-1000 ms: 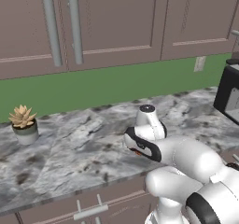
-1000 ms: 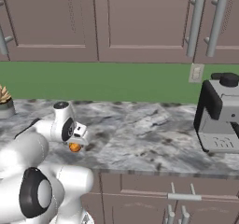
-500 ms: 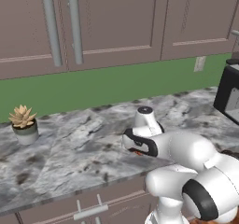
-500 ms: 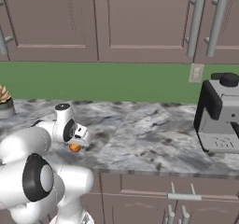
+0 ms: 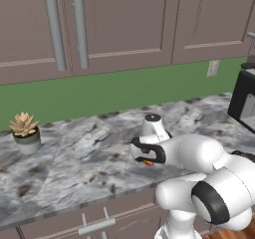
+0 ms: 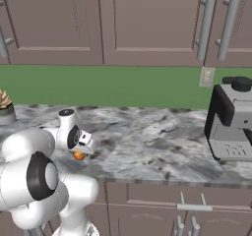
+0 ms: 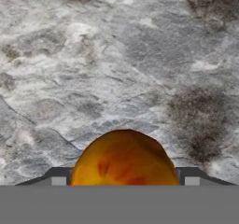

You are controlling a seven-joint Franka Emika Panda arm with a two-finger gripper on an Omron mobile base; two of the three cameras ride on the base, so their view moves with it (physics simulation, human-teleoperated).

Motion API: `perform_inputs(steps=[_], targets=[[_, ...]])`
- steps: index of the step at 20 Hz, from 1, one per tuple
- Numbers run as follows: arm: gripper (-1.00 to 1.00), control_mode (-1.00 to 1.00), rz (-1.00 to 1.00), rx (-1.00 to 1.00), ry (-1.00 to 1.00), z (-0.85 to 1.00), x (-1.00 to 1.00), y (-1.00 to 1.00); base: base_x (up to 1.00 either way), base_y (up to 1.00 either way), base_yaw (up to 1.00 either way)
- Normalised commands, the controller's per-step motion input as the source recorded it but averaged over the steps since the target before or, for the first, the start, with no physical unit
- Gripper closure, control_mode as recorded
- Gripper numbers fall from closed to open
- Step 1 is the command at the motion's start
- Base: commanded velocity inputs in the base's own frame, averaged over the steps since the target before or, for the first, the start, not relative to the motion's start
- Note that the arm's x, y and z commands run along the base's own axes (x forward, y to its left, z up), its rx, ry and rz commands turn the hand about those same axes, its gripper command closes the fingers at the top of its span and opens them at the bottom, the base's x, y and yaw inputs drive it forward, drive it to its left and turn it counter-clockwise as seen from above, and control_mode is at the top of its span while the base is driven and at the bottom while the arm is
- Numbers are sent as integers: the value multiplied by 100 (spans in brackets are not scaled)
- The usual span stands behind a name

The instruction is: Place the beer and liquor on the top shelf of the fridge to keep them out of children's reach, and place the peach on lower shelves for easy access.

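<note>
Gripper (image 7: 123, 181) fingers hug both sides of peach (image 7: 124, 158) on marble counter (image 7: 116, 69); can't tell if actually pinching.

The small round orange peach (image 7: 123, 157) with reddish blush (streaked darker toward its lower half) sits on the grey marbled stone counter (image 7: 116, 59), near its front edge.

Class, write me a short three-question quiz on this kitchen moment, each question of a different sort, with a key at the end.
1. True or false: the peach lies on the marbled counter, between the claw fingertips.
2. Which stands at the counter's right end? A) coffee machine B) kettle C) toaster
3. Fill in: the small potted plant stands on the counter against the ___ backsplash.

Key: 1 true; 2 A; 3 green
</note>
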Motion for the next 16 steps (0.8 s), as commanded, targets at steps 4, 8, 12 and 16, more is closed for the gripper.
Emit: perform_inputs(steps=[4, 8, 12, 16], targets=[[100, -100, 0, 0, 1, -21, 0, 0, 0, 0, 0], [100, -100, -1, 0, 2, -10, -2, 0, 0, 0, 0], [100, -100, -2, 0, -3, 16, -13, -1, 0, 0, 0], [100, -100, 0, 2, -27, 50, -27, -12, 0, 0, 0]])
